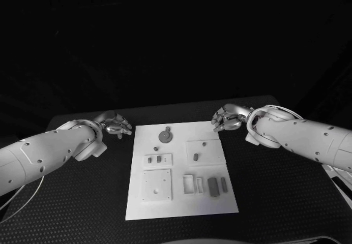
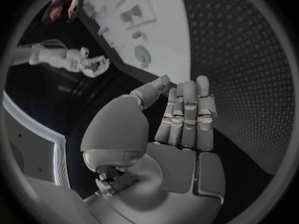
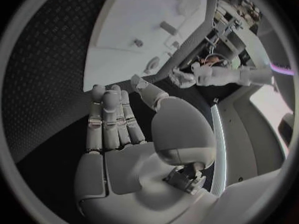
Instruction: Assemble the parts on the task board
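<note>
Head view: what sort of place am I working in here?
Probably a lab test bench: a black table with a textured top, a white task board bearing small parts, and both empty hands, left hand and right hand, at its far corners.

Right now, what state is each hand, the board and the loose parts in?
left hand: open, holding nothing, off the board's far left corner.
right hand: open, holding nothing, off the board's far right corner.
task board: flat on the table, untouched by either hand.
round part: lying at the board's far end.
dark parts: lying side by side near the board's right edge.
</note>
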Robot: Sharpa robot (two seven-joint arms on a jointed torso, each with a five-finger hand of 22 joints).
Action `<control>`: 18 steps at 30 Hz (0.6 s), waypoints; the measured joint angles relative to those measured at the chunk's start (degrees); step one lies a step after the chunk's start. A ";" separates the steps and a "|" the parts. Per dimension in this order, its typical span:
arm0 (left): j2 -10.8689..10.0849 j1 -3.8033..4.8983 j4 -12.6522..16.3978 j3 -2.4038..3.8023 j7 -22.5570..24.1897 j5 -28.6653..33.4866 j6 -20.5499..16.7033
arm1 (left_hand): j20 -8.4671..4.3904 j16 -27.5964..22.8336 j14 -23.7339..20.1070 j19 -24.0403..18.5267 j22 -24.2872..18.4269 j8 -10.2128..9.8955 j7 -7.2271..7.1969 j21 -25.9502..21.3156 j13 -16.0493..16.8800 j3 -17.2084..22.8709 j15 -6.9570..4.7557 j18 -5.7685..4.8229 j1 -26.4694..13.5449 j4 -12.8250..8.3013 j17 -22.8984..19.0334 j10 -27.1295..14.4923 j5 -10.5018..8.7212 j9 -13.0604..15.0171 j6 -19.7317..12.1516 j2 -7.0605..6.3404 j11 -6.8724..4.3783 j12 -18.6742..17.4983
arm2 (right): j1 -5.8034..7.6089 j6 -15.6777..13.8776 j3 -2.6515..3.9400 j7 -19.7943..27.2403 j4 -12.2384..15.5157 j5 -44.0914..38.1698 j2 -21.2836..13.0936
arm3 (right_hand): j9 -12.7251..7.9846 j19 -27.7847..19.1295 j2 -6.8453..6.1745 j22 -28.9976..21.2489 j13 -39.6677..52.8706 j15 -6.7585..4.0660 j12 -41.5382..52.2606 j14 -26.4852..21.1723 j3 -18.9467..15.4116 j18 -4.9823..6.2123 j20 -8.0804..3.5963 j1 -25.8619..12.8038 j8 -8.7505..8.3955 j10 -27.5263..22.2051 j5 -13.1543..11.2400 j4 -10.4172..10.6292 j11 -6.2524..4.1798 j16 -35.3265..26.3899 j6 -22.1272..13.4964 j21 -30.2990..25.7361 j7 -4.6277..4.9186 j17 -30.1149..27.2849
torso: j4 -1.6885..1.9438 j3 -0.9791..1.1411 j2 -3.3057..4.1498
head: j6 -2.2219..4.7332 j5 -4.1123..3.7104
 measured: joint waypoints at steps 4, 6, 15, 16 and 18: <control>-1.40 0.76 1.05 0.03 3.67 10.87 -0.30 | 1.80 -8.70 -3.50 -4.69 -3.93 0.83 -0.06 -5.35 0.25 -1.37 2.52 -0.53 -1.45 -0.57 -3.47 0.22 0.00 0.30 -0.08 0.39 0.22 0.00 | -0.43 -2.23 -1.14 -0.36 1.24 -8.94 0.29 | -0.86 1.96 -0.28 -0.52 -1.73 -0.16 -3.31 2.24 -0.22 0.00 -0.59 -0.19 -0.24 2.20 0.00 0.22 -0.09 -0.49 0.06 -0.21 0.03 -0.32 | -0.01 -0.04 -0.06 | 0.34 0.14; -1.76 0.84 1.83 0.03 5.46 15.27 -0.37 | 2.76 -11.84 -4.23 -5.65 -5.41 1.07 -0.21 -7.01 0.21 -2.09 3.30 -1.71 -2.20 -0.91 -4.53 0.16 0.00 0.34 -0.23 0.60 0.47 0.00 | -0.81 -3.27 -1.29 -0.80 2.02 -12.89 0.51 | -1.24 2.81 -0.90 -0.68 -2.36 -0.29 -4.66 3.30 -0.22 -0.02 -0.93 -0.44 -0.24 3.48 0.00 0.22 -0.19 -0.61 0.41 -0.21 0.21 -0.32 | -0.03 -0.08 -0.08 | 0.51 0.17; -2.22 0.82 4.83 -0.01 10.27 25.33 -1.56 | 2.78 -16.26 -1.02 -4.78 -8.60 1.50 -0.62 -7.43 -0.58 -3.42 3.35 -1.79 -2.39 -1.64 -4.47 -0.50 0.00 0.41 -0.64 0.79 0.63 0.00 | -2.78 -5.40 -2.44 -3.43 5.17 -23.30 1.56 | -2.38 4.01 -2.73 -1.10 -3.64 -0.62 -7.62 4.37 -0.37 0.11 -1.34 -1.68 -0.57 6.15 0.00 0.37 -0.60 -1.62 0.17 -0.83 0.44 -0.30 | -0.07 -0.18 -0.05 | 0.39 0.43; -2.22 0.82 5.06 -0.01 10.53 25.77 -1.66 | 2.78 -16.43 -1.02 -4.78 -8.68 1.50 -0.62 -7.43 -0.59 -3.42 3.35 -1.79 -2.39 -1.64 -4.45 -0.50 0.00 0.41 -0.64 0.80 0.63 0.00 | -2.91 -5.48 -2.51 -3.67 5.40 -23.98 1.67 | -2.44 4.11 -2.73 -1.10 -3.69 -0.66 -7.84 4.51 -0.37 0.15 -1.43 -1.68 -0.57 6.45 0.00 0.37 -0.65 -1.62 0.19 -0.86 0.42 -0.27 | -0.07 -0.18 -0.04 | 0.35 0.45; -2.21 0.82 5.47 -0.02 11.01 26.55 -1.83 | 2.78 -16.47 -0.82 -4.78 -8.85 1.50 -0.60 -7.43 -0.59 -3.58 3.55 -1.79 -2.39 -1.80 -4.38 -0.50 0.00 0.41 -0.65 0.80 0.63 0.00 | -3.13 -5.59 -2.60 -4.11 5.85 -25.26 1.85 | -2.55 4.41 -2.74 -1.10 -3.80 -0.66 -8.22 4.53 -0.37 0.34 -1.53 -1.67 -0.57 7.09 0.00 0.37 -0.74 -1.62 0.43 -0.86 0.17 -0.15 | -0.07 -0.19 -0.01 | 0.30 0.49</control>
